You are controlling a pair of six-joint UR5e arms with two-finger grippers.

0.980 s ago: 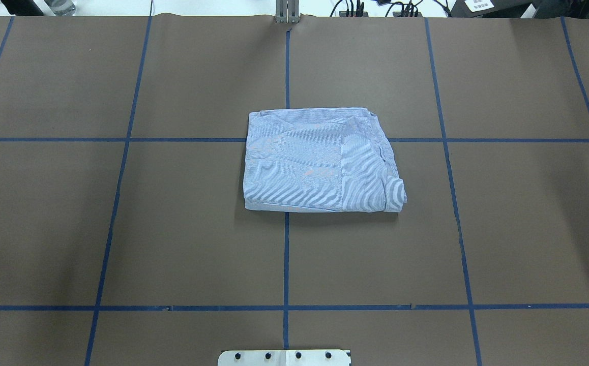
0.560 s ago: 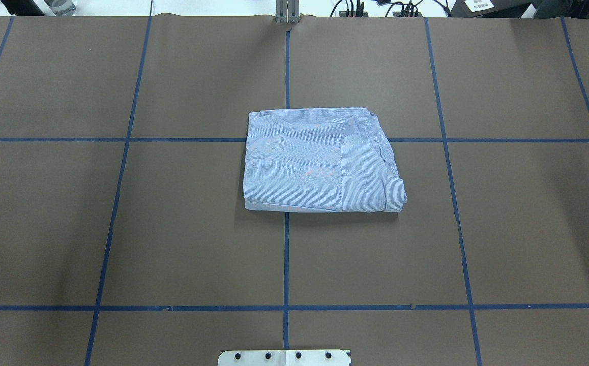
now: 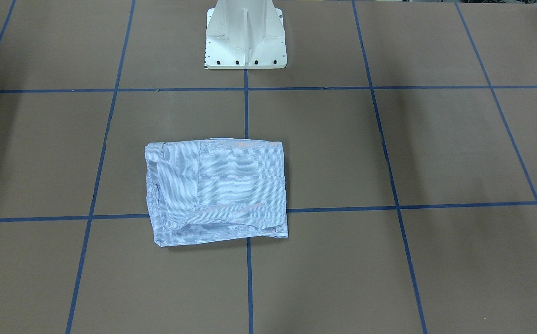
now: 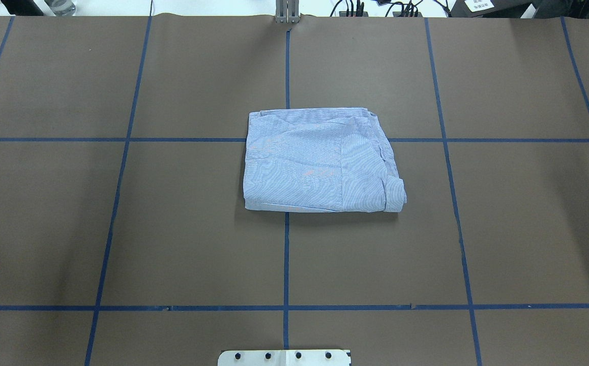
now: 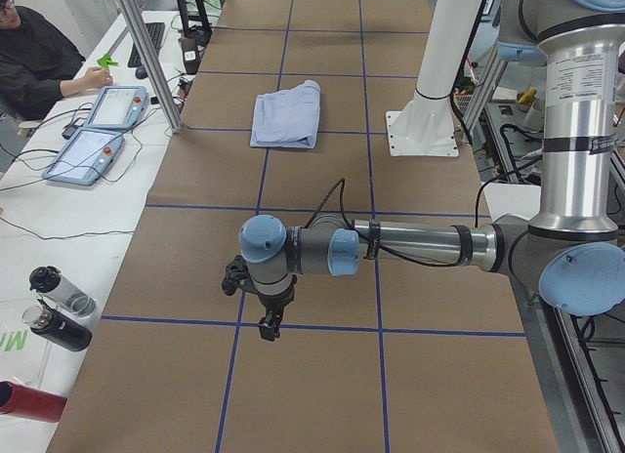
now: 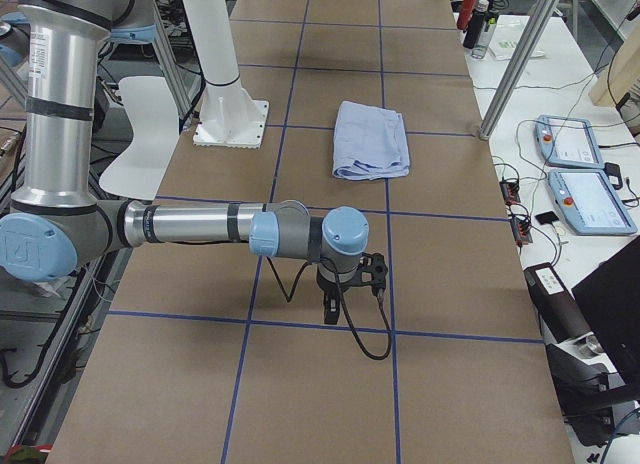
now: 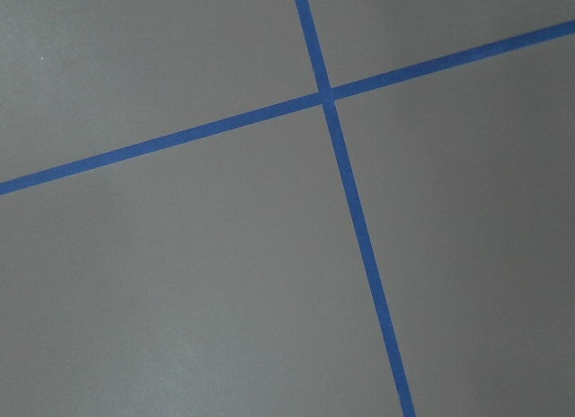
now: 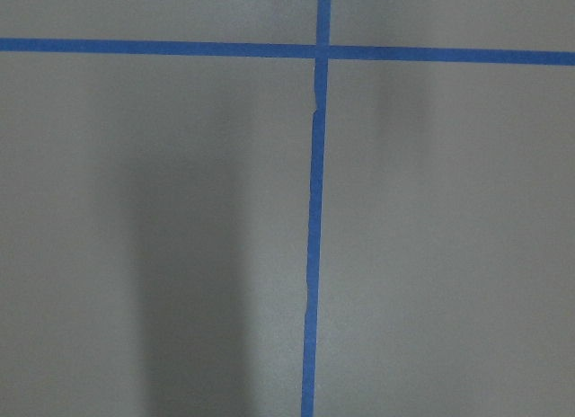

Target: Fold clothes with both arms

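From my remote seat, I see the shirt [image 4: 320, 162] folded into a compact, roughly square bundle, flat on the brown table cover [image 4: 121, 229] and well apart from both end effectors, with neither one touching it. It sits across a crossing of the blue tape lines [image 4: 286, 254], with a rolled edge at one corner. The left gripper [image 5: 269, 326] hangs fingers-down over the cover at the end of the left arm [image 5: 410, 246], whose forearm reaches out level across the table. From that gripper the shirt [image 5: 285, 118] lies far ahead along the table, past two tape lines, near the white pedestal [image 5: 430, 92]. The left wrist camera shows only bare cover and one tape crossing [image 7: 325, 95] below it. The right gripper [image 6: 331, 309] also points down at the end of the right arm [image 6: 190, 224], and the shirt [image 6: 371, 139] lies well beyond it toward the table's middle, so the bundle rests between the two grippers. The right wrist camera likewise shows only cover and a tape crossing [image 8: 322, 50]. I cannot tell from these side views whether either gripper's fingers are spread or closed. Far past the left gripper, a person [image 5: 39, 58] sits at the side bench by two teach pendants [image 5: 117, 106].
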